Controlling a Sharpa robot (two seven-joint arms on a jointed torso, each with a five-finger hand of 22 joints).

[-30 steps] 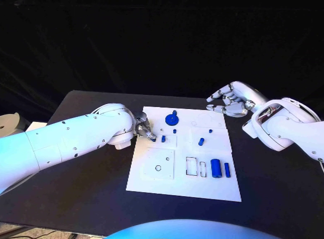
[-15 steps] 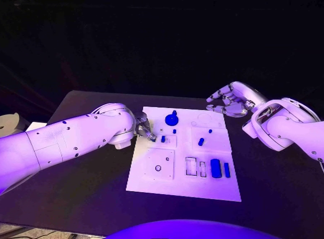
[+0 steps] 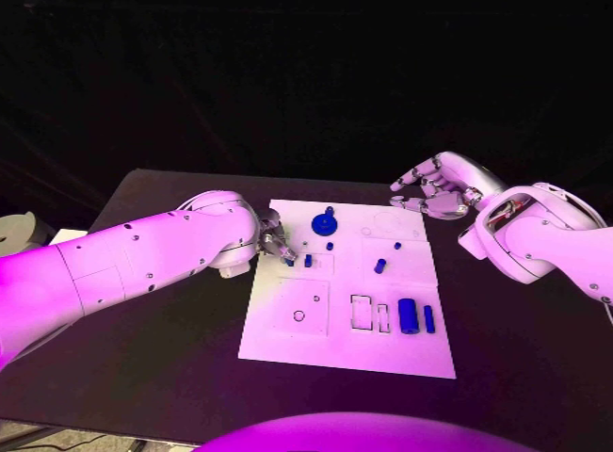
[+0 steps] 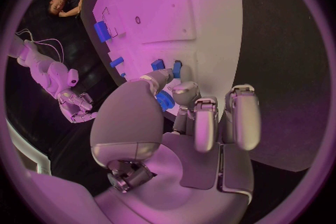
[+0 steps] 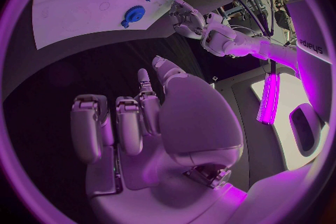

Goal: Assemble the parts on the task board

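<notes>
Task board (image 3: 349, 344) lies flat mid-bench, long side running away from the robot; black bench (image 3: 143, 367) shows bare on the left, the right and the near side of it.

Left hand (image 3: 275, 246) sits at the board's left edge, far half, fingertips over the board's margin. Left wrist view: its fingers (image 4: 183, 91) are curled together beside two small blue pegs (image 4: 176, 69) standing just inside that edge; whether a part is pinched between them cannot be told. In the head view those pegs (image 3: 308, 261) are just right of the fingertips.

Right hand (image 3: 435, 193) hovers above the bench off the board's far right corner, apart from it. Fingers loosely curled, separated, nothing in them.

Parts on the board:
- blue gear (image 3: 325, 225) with an upright stem, far middle, close to the left hand
- small peg (image 3: 379, 266) right of centre, tilted
- large blue cylinder (image 3: 408, 316) and a thinner bar (image 3: 428, 318) side by side near the right edge, next to two empty rectangular slots (image 3: 362, 313)
- square recess with a round hole (image 3: 299, 316), near left

Only a narrow strip along the board's near edge is bare white.
</notes>
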